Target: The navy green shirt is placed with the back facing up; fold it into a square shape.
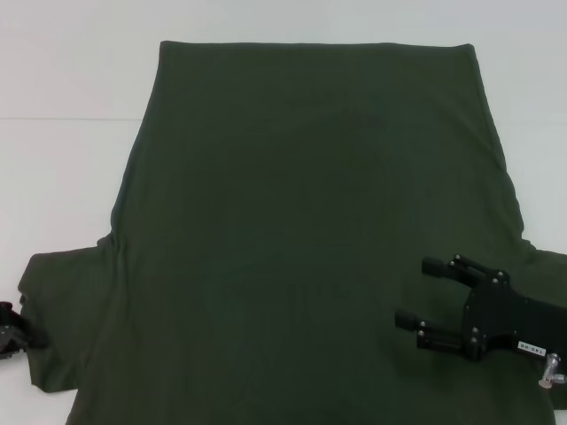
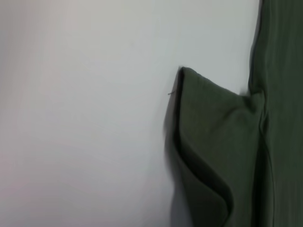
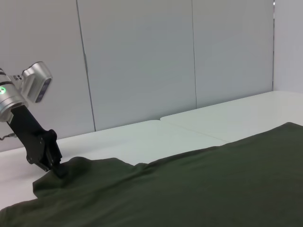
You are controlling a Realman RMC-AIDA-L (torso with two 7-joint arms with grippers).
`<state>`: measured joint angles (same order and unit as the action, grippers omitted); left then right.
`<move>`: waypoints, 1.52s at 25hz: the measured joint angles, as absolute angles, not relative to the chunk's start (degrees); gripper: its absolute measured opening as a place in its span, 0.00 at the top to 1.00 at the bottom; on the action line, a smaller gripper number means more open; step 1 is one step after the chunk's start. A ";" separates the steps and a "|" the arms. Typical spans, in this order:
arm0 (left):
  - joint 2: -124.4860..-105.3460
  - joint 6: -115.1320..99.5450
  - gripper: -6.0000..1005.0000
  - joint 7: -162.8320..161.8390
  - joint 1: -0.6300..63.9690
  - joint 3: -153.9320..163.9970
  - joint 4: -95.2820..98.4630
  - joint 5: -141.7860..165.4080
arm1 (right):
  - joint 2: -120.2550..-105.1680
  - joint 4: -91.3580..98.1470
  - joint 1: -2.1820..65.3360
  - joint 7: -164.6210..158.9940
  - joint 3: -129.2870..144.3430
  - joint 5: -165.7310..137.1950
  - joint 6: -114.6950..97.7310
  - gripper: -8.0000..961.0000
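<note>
The navy green shirt [image 1: 301, 221] lies spread flat on the white table, plain back up, its hem at the far side and its sleeves toward me. My left gripper [image 1: 11, 332] is at the outer edge of the left sleeve [image 2: 208, 137]. In the right wrist view the left gripper [image 3: 57, 170] narrows to a point on the sleeve, and the cloth humps up there. My right gripper [image 1: 418, 292] hovers open over the shirt's near right part, with its fingers [image 1: 438, 266] pointing left. It holds nothing.
The white table [image 1: 62, 177] shows bare to the left of the shirt and along the far edge. A grey panelled wall [image 3: 142, 61] stands behind the table. The shirt's right side runs out of the head view.
</note>
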<state>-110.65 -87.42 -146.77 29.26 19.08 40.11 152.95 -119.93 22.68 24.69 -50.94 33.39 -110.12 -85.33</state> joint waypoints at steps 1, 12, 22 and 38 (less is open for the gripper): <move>-110.65 -87.44 0.94 -146.62 29.27 19.11 40.09 152.96 | -119.94 22.68 24.69 -50.94 33.39 -110.12 -85.33 0.04; -109.98 -87.55 0.97 -145.50 28.90 18.87 41.79 152.98 | -119.96 22.68 24.47 -51.12 33.40 -110.12 -85.39 0.04; -109.74 -87.47 0.96 -145.47 28.84 18.64 45.44 152.83 | -119.96 22.68 24.43 -51.09 33.32 -110.03 -85.43 0.04; -108.32 -87.36 0.95 -145.82 30.11 18.37 47.80 152.62 | -119.96 22.67 24.59 -51.23 32.94 -110.03 -85.42 0.04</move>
